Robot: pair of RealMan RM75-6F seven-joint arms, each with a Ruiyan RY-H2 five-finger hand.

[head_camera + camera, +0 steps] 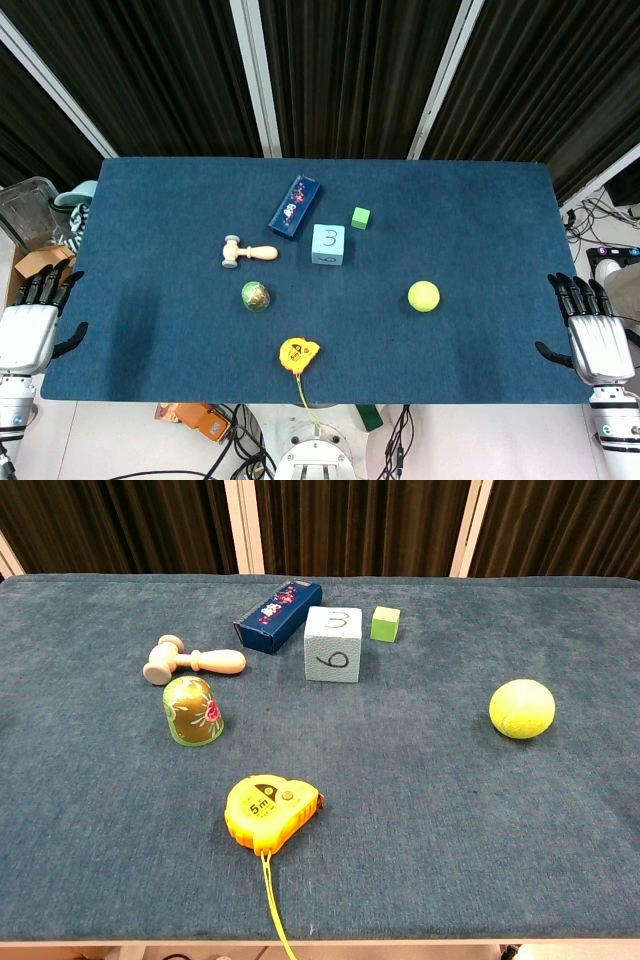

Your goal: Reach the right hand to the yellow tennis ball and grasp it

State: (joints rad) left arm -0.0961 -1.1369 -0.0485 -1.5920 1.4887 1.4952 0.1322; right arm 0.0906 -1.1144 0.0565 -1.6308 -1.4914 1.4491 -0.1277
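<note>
My right robot hand (594, 335) hangs off the right edge of the desk (150, 330), fingers spread wide and pointing away from me, holding nothing. My left robot hand (32, 322) sits the same way off the left edge, fingers apart and empty. Neither shows in the chest view.

The yellow tennis ball (423, 296) lies on the blue desk at about nine o'clock from my right robot hand, well apart from it, with bare cloth between. In the chest view the yellow tennis ball (522, 708) rests alone toward the right side.

Taking the middle of the desk as the clock's centre: the pale blue number cube (328, 244) stands just about there, with a 3 on top and a 6 on the face toward me. A small green cube (360, 217) sits at one o'clock from it, near but not touching. A dark blue box (294, 206) lies at eleven o'clock, angled; whether its corner touches the number cube I cannot tell from the head view, though the chest view suggests a slim gap. A small wooden mallet (246, 251) lies at nine o'clock. A green painted egg-shaped toy (255, 296) stands at about eight o'clock, and a yellow tape measure (298, 353) lies at about six o'clock near my edge, its yellow cord (304, 395) trailing over the edge.
</note>
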